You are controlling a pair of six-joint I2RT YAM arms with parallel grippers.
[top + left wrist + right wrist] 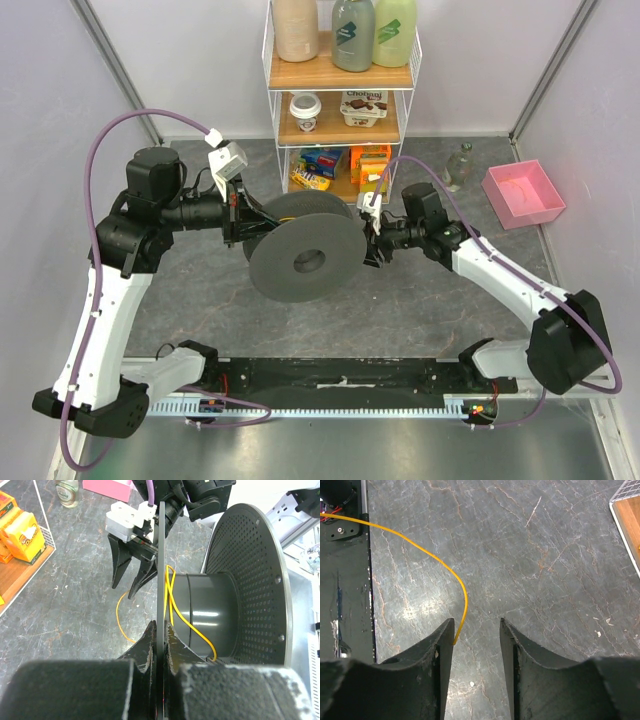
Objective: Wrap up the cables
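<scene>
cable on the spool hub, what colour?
Yellow-orange. The cable shows best in the left wrist view, against the dark grey hub.

Top view: the left arm rises from its base at 7 o'clock to a shoulder and elbow block at 10 o'clock. Its wrist then runs level toward 3 o'clock. The left gripper is pinched on the thin edge of the spool flange, with one finger on each face.

The right arm leaves its base at 5 o'clock and reaches toward 10 o'clock. Its wrist turns toward 9 o'clock, facing the left gripper. The right gripper has its fingers spread, with a clear gap between them. In the left wrist view its tips point down.
</scene>
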